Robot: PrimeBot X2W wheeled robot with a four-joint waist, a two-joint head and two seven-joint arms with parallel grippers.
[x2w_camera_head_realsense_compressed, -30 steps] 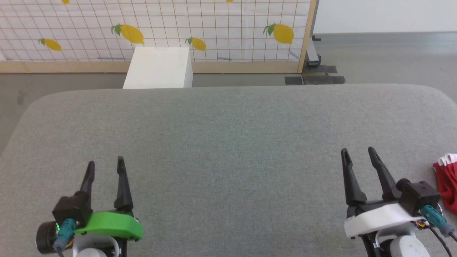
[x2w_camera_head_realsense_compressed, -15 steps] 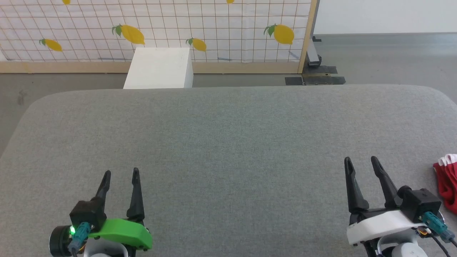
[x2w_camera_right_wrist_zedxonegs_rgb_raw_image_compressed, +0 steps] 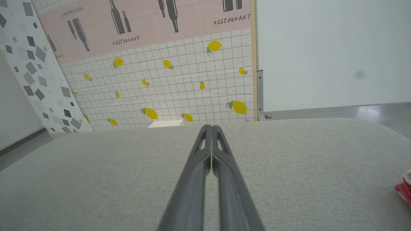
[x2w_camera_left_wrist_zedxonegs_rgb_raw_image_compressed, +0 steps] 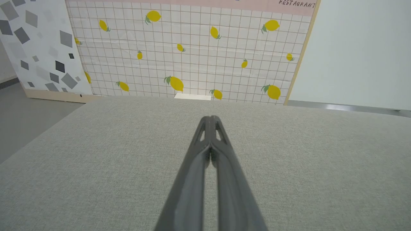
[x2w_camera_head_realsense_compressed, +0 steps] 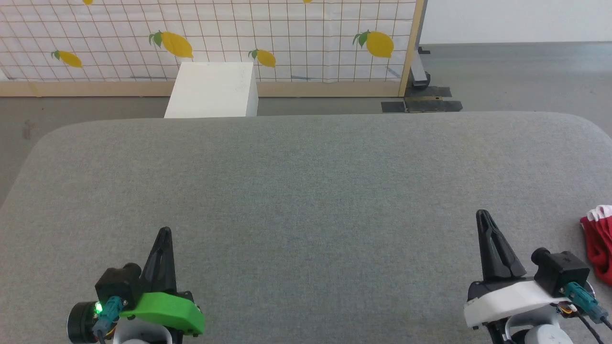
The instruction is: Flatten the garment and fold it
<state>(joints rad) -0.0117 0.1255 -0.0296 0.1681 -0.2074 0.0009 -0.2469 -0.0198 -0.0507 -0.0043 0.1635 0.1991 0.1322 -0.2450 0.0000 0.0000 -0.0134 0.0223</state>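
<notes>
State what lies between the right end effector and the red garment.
In the head view, bare grey fabric tabletop separates the right end effector from the red-and-white cloth garment.

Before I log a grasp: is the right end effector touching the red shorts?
Apart. Right wrist view shows bare table between right end effector and shorts.

We get just a red-and-white corner of the garment (x2w_camera_head_realsense_compressed: 597,241); the head view's right edge cuts the rest off, its shape untellable.

"RESTAURANT", repeated on pink backdrop panel (x2w_camera_right_wrist_zedxonegs_rgb_raw_image_compressed: 144,25)
</notes>
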